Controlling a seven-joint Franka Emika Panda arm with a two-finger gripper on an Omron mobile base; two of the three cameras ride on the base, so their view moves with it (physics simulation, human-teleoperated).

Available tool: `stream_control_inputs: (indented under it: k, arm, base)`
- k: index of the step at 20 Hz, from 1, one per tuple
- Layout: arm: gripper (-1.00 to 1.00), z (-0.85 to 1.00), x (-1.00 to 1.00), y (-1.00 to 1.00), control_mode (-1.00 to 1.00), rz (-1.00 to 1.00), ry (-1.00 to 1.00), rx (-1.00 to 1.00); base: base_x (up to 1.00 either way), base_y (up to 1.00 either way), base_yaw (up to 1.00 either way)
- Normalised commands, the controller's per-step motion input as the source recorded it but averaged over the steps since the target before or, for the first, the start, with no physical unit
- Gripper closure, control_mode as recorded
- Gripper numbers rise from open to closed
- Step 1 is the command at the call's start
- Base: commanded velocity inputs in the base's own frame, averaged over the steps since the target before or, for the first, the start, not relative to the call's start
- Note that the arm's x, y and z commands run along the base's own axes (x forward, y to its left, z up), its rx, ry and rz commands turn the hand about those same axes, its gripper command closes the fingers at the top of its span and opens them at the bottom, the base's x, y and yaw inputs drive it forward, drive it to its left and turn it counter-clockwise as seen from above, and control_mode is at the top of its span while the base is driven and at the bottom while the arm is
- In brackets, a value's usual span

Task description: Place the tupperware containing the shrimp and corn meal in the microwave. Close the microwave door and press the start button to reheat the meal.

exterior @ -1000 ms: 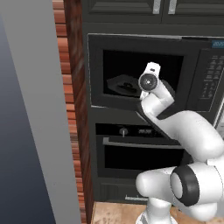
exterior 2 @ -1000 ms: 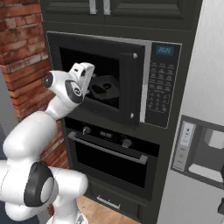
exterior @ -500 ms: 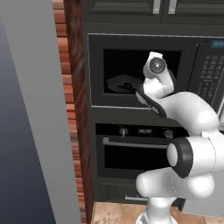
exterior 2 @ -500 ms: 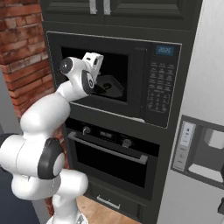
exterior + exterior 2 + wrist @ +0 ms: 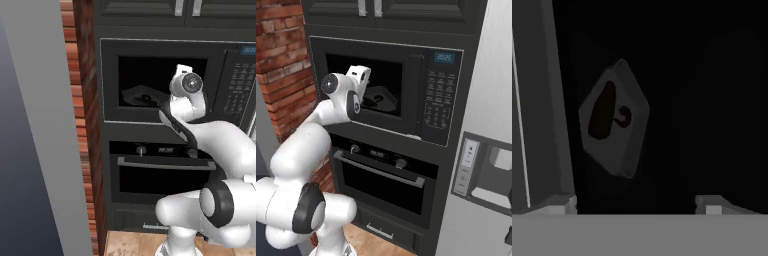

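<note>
The shallow clear-grey plastic tupperware (image 5: 614, 120) now sits inside the black microwave (image 5: 387, 90); the pincer (image 5: 634, 202) has drawn back, wide open and empty, so the start button comes next.

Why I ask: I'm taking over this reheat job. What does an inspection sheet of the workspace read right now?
Surface: microwave cavity, dark, with the tupperware inside.
Job's things: tupperware holds the shrimp and a dark oblong piece; door handle stands upright beside the keypad; the door is shut.
Clutter: nothing seen.
Grippers: claw open, empty, facing the tupperware.
Cables: nothing seen.
Surroundings: oven below, brick wall beside, cabinets above.
</note>
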Motion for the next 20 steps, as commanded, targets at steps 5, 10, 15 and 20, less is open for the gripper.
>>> stream_control_inputs:
  k: [5, 10, 15, 20]
  arm:
    - [-1.0, 0.45, -1.0, -0.44, -1.0, 0.08, 0.0, 0.07]
    - [-1.0, 0.1, -0.98, -0.83, -1.0, 0.07, 0.0, 0.02]
    - [-1.0, -0.15, -0.69, -0.94, -1.0, 0.01, 0.0, 0.02]
    - [-1.0, -0.32, -0.46, -0.79, -1.0, 0.0, 0.0, 0.0]
  base:
    - [0.0, 0.0, 0.0]
    - [0.0, 0.0, 0.0]
    - [0.0, 0.0, 0.0]
    - [0.0, 0.0, 0.0]
